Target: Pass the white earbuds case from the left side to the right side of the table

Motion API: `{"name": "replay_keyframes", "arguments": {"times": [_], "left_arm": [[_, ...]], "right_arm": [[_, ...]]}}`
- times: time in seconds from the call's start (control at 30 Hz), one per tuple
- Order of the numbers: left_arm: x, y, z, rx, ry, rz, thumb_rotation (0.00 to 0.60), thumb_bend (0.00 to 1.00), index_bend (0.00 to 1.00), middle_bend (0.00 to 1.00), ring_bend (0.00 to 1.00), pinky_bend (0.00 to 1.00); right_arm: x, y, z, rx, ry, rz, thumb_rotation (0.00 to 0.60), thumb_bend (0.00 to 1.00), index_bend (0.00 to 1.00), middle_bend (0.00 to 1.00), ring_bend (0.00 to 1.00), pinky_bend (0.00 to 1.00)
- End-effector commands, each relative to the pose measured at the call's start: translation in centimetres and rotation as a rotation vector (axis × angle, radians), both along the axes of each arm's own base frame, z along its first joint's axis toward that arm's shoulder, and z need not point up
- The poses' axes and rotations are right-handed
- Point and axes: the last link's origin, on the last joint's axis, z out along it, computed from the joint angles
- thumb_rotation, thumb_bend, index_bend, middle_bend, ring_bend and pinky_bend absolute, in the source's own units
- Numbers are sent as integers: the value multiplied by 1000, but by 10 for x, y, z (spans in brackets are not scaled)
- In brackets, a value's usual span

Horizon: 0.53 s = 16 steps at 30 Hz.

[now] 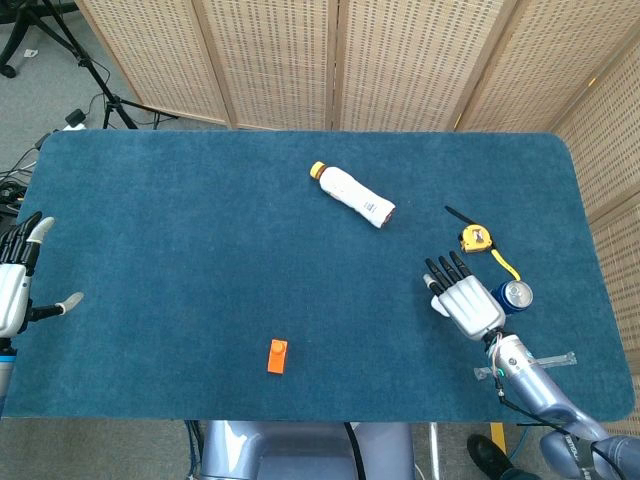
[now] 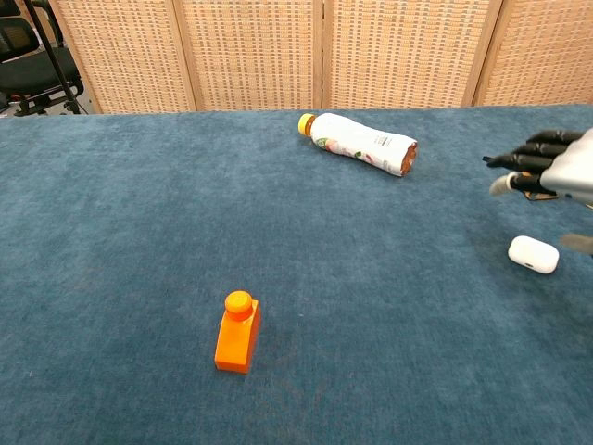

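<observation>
The white earbuds case point(image 2: 534, 254) lies flat on the blue table at the right side, seen in the chest view. My right hand point(image 2: 556, 167) hovers just above and behind it with fingers spread and nothing in it. From the head view the same right hand point(image 1: 462, 300) covers part of the case. My left hand point(image 1: 15, 290) stays at the table's left edge, fingers apart and holding nothing.
A white bottle with a yellow cap point(image 1: 352, 195) lies on its side at the centre back. An orange block point(image 1: 277, 355) stands near the front edge. A yellow tape measure point(image 1: 476, 238) and a can point(image 1: 517, 294) sit close to the right hand. Wicker screens stand behind the table.
</observation>
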Motion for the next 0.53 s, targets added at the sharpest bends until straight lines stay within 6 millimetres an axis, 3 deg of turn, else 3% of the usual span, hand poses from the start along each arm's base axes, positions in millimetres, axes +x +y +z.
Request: {"name": "replay_keyframes", "arguments": {"times": [0.03,0.13,0.23,0.27,0.43,0.53], "left_arm": [[0,0,0,-1,0,-2,600,0,0,0,0,0],[-1,-2,1,-1,-2,-4,600,0,0,0,0,0],[-2,-6,0,-6,-3,-3,600,0,0,0,0,0],[-3,-8,0,-9,0,-3,600,0,0,0,0,0],[-11,-23,-3,-21,34,6,600,0,0,0,0,0],[-15,-29,-5,-24,46,13,600,0,0,0,0,0]], "right_arm": [[25,11,25,-48,-107,75,600,407,123,0,0,0],[39,22,52,-111,-214,133,600,308,123,0,0,0],[40,32,72,-164,-292,160,600,41,122,0,0,0],[37,38,78,-181,-336,159,600,11,118,0,0,0],[7,67,90,-236,-492,57,600,0,11,0,0,0],[-14,81,90,-270,-539,-36,600,0,0,0,0,0]]}}
